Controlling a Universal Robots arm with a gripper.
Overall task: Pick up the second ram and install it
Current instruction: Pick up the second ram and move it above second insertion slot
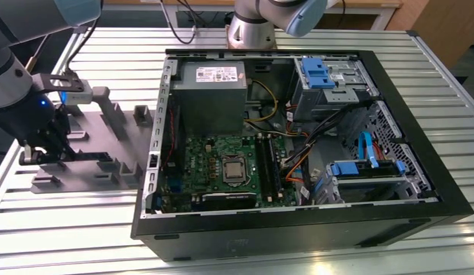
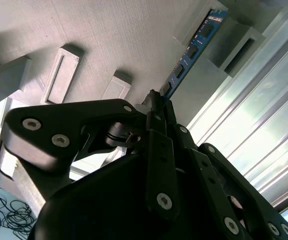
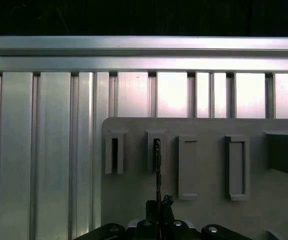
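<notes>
Grey matte plastic forms the fixture (image 1: 106,166), whose upright slotted blocks rise from a flat base on the ribbed aluminium surface (image 1: 69,229), at 9 o'clock from the open black case (image 1: 298,229) in the exterior view. One block's slot holds an end of the second ram (image 2: 194,45), a thin blue board with black chips, standing on edge. The tool (image 2: 158,102) is clenched on its other end. Inside the case sit 1 green motherboard (image 1: 214,149) and 1 grey power supply (image 1: 210,91).
</notes>
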